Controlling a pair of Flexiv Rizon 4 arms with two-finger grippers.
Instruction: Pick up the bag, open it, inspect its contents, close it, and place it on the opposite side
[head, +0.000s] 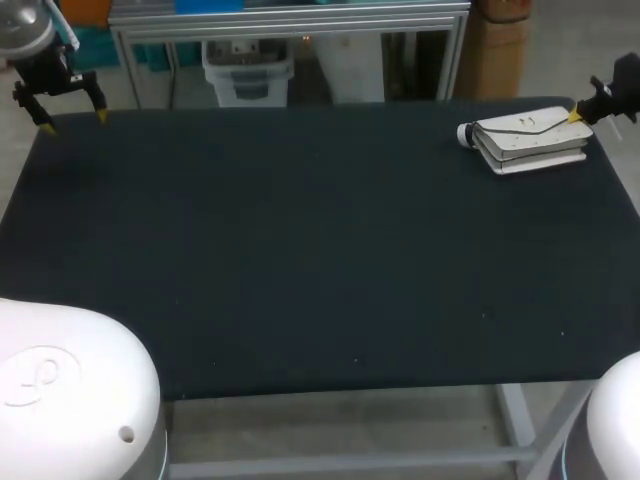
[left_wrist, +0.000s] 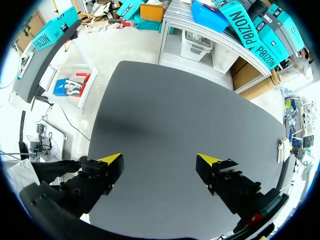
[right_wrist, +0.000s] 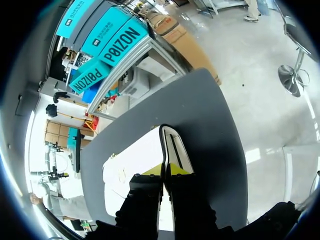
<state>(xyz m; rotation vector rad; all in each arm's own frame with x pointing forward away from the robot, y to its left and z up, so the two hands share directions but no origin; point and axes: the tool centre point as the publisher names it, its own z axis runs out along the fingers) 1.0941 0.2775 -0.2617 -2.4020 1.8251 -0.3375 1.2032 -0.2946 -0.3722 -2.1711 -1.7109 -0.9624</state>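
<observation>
The bag (head: 525, 140) is a flat cream-white pouch lying at the far right of the dark table, with a small round white part at its left end. My right gripper (head: 576, 115) is at the bag's right end. In the right wrist view its fingers (right_wrist: 165, 170) are pressed together on the bag (right_wrist: 135, 160) where a thin dark seam runs along the bag's edge. My left gripper (head: 72, 122) hangs open over the far left corner with nothing between its fingers. In the left wrist view the left gripper (left_wrist: 165, 160) faces only bare tabletop.
The dark table (head: 300, 250) stretches wide between the two arms. The bag lies close to the table's far and right edges. My arms' white bases fill the near corners of the head view.
</observation>
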